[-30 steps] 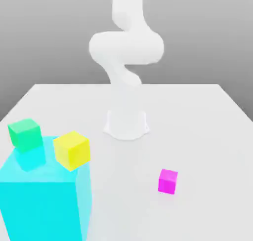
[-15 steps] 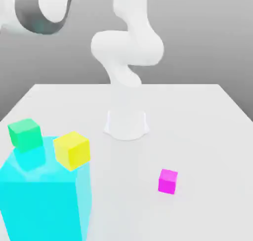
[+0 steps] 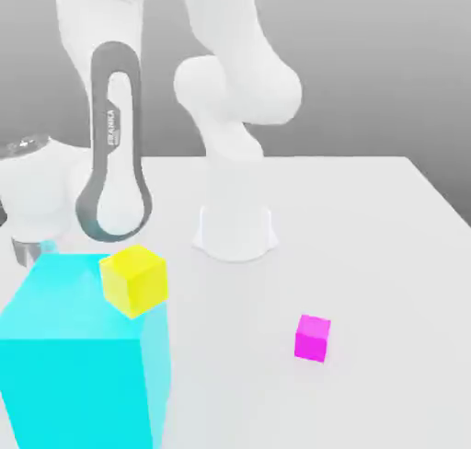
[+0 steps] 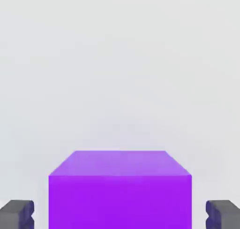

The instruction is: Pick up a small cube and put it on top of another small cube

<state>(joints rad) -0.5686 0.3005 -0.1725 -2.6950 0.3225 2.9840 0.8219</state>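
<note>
In the exterior view, the white arm [image 3: 110, 153] is seen bent down toward the left edge of the white table [image 3: 368, 236], its lower links hanging behind the cyan block [image 3: 83, 364]. The base of the arm stands at the middle of the table, toward the far edge. The cyan block is set at the near left corner of the table. A yellow cube [image 3: 135, 279] is seen at the block's upper right corner, seemingly resting there. A small magenta cube [image 3: 313, 337] lies on the table well apart from the block, toward the near edge and to the exterior view's right of centre. The hand end of the arm is hidden behind the cyan block in this view.

In the hand view, the purple cube [image 4: 120, 190] is seen on the bare white table surface, directly between the two dark fingertips [image 4: 17, 214]. The gripper [image 4: 120, 215] is held wide apart, one fingertip to each side of the cube, and a clear gap is left between each fingertip and the cube's side faces. Nothing is gripped and no contact with the cube is seen. The cube's top face and its near face are both shown.
</note>
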